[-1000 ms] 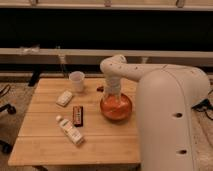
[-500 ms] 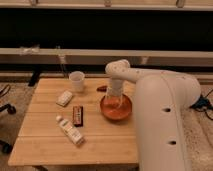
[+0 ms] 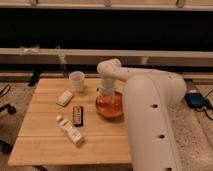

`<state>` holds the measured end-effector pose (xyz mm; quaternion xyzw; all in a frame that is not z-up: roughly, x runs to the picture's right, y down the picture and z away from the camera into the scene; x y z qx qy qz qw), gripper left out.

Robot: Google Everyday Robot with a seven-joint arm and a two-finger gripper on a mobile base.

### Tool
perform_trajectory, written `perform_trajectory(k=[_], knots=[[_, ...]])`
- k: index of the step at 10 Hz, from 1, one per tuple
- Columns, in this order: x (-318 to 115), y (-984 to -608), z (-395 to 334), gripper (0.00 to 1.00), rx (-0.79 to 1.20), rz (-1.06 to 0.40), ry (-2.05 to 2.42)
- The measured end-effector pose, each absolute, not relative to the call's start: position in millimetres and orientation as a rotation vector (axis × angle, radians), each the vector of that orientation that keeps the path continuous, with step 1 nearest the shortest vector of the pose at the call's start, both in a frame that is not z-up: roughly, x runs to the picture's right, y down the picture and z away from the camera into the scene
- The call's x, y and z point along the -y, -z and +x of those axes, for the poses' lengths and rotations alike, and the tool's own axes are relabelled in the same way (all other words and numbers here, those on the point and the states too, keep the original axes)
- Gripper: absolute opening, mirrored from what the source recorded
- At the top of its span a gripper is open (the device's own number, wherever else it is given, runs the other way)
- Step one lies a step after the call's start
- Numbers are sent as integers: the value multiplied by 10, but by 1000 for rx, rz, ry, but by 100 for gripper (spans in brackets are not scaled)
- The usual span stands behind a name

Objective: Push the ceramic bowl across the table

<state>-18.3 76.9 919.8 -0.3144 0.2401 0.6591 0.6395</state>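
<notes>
The orange-red ceramic bowl (image 3: 110, 107) sits on the light wooden table (image 3: 50, 142), right of the table's middle and near the arm. My gripper (image 3: 105, 94) hangs from the white arm and reaches down into the back of the bowl, partly covering it. The bowl's right side is hidden behind the big white arm body (image 3: 150, 120).
A translucent white cup (image 3: 76, 81) stands at the table's back, left of the gripper. A pale packet (image 3: 64, 98), a dark red bar (image 3: 78, 115) and a white bottle lying flat (image 3: 70, 130) are on the table's left half. A black wall and ledge run behind.
The arm has swung a little to the left. The bowl has shifted slightly left with it. The other items have not moved.
</notes>
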Motion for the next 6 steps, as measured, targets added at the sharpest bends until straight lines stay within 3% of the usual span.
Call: perform_trajectory(k=[6], knots=[[-744, -9164, -911, 65, -480, -810, -1408]])
